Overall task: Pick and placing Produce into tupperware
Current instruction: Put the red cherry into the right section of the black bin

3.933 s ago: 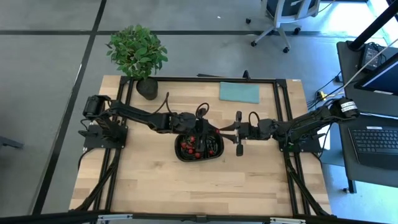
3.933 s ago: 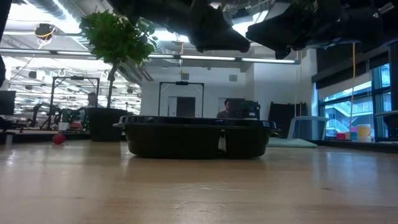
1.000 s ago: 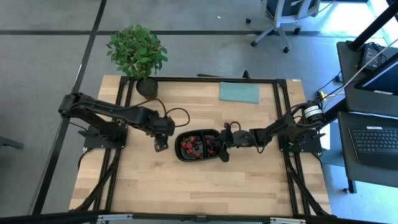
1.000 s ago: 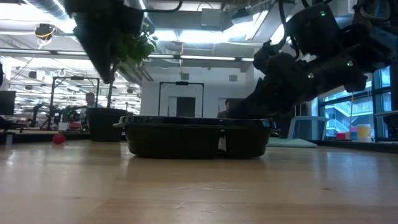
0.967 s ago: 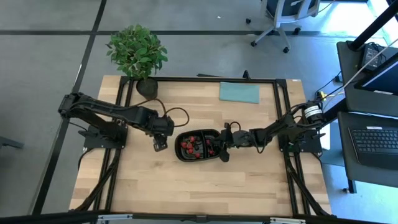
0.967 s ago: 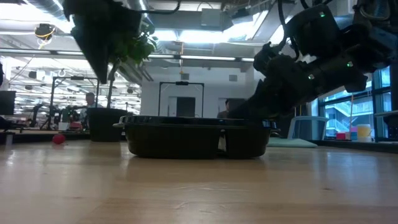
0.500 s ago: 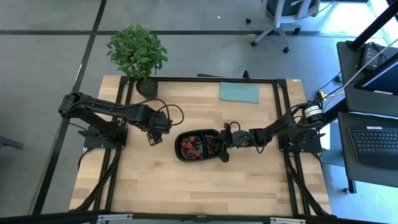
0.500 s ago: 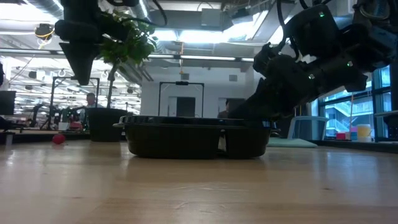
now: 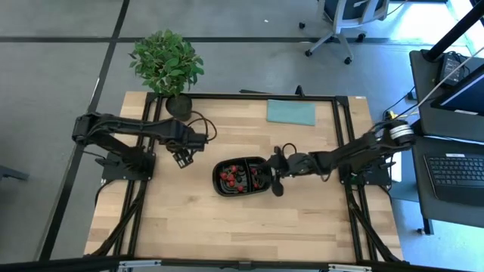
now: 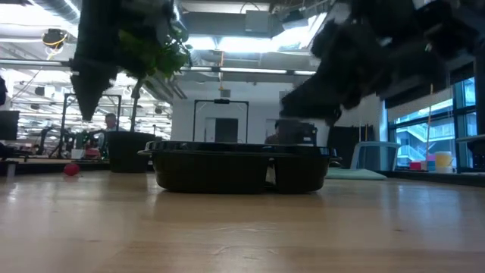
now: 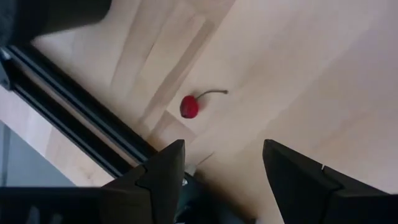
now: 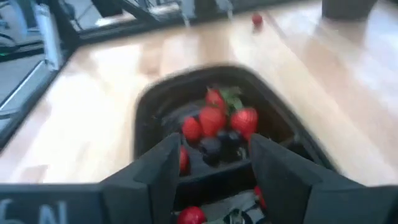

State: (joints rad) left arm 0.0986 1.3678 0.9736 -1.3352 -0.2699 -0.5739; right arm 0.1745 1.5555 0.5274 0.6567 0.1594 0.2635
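The black tupperware (image 9: pixel 220 186) stands mid-table and holds red strawberries (image 12: pixel 212 118) and dark berries (image 12: pixel 211 147). My right gripper (image 9: pixel 275 172) hovers open over the tray's right end, with nothing between its fingers. My left gripper (image 9: pixel 181 158) hangs open above the bare table, to the left of the tray. Below it a red cherry with a stem (image 11: pixel 189 107) lies on the wood beside a black frame rail. The low view shows the cherry (image 10: pixel 70 170) left of the tray (image 10: pixel 239 171).
A potted plant (image 9: pixel 166 64) stands at the far left corner, and a teal cloth (image 9: pixel 291 112) lies at the far edge. Black frame rails (image 9: pixel 344 143) run along the table's sides. Bare wood lies in front of the tray.
My left gripper has moved away from the tray toward the table's left and far edges, opening wider. My right gripper has come down toward the tray's right end.
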